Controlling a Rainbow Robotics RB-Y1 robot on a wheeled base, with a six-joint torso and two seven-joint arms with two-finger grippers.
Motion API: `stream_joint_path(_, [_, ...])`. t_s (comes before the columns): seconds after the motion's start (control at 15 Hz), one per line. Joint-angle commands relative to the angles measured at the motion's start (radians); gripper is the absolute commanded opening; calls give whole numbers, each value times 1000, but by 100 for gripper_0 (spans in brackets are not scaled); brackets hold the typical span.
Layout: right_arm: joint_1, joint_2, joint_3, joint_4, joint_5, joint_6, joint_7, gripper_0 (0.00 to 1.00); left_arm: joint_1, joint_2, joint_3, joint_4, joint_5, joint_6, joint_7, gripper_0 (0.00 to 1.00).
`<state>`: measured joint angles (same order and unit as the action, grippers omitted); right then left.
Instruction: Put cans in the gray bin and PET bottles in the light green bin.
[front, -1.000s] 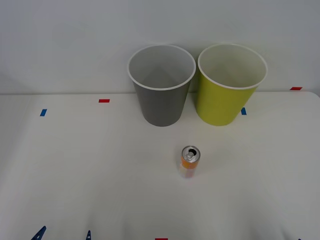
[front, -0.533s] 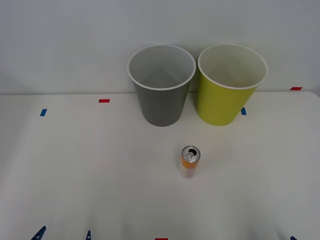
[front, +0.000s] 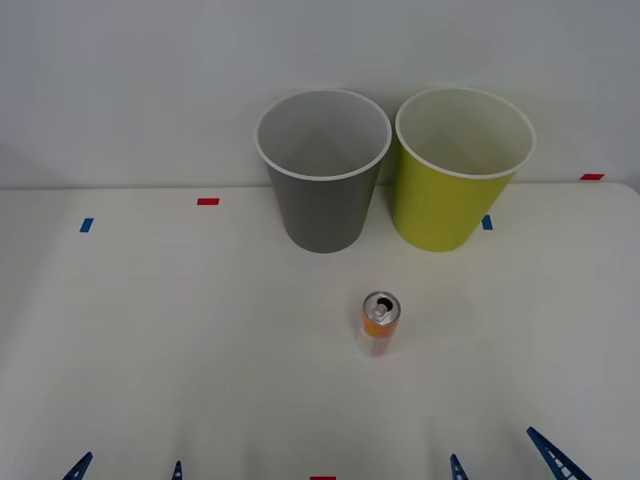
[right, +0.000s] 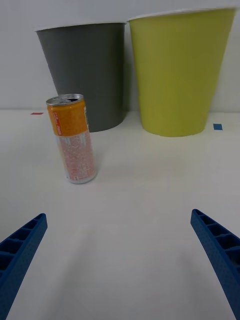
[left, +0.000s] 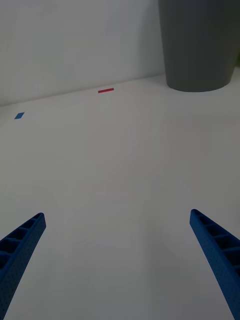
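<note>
A small orange-and-white can (front: 380, 322) stands upright on the white table, its silver top open. Behind it stand the gray bin (front: 323, 175) and, to its right, the light green bin (front: 455, 175), both white-rimmed. My right gripper (front: 500, 462) is open at the near edge, right of the can and well short of it. In the right wrist view the can (right: 74, 140) stands ahead of the open right gripper (right: 120, 250), off to one side, with the gray bin (right: 85, 75) and green bin (right: 180, 70) beyond. My left gripper (front: 128, 468) rests open at the near left, holding nothing.
Small red tape marks (front: 208, 201) and blue tape marks (front: 86, 224) dot the table (front: 150, 330). A pale wall rises right behind the bins. The left wrist view shows bare table ahead of the left gripper (left: 117, 245), with the gray bin (left: 200, 45) far off.
The right gripper's blue fingers have come up into the front view at the bottom right, moving forward. The can, both bins and the left gripper have stayed put.
</note>
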<state>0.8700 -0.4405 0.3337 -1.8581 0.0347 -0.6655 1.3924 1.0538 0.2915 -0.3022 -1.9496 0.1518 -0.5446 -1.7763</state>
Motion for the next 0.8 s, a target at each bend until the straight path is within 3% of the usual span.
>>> stream_joint_path(0.07, [-85,5,30,0,2,46,7,100,0,0,0,0,0,0,0,100])
stream_joint_path(0.8, [-312,92,74,0,2,247,10,100,0,0,0,0,0,0,0,100])
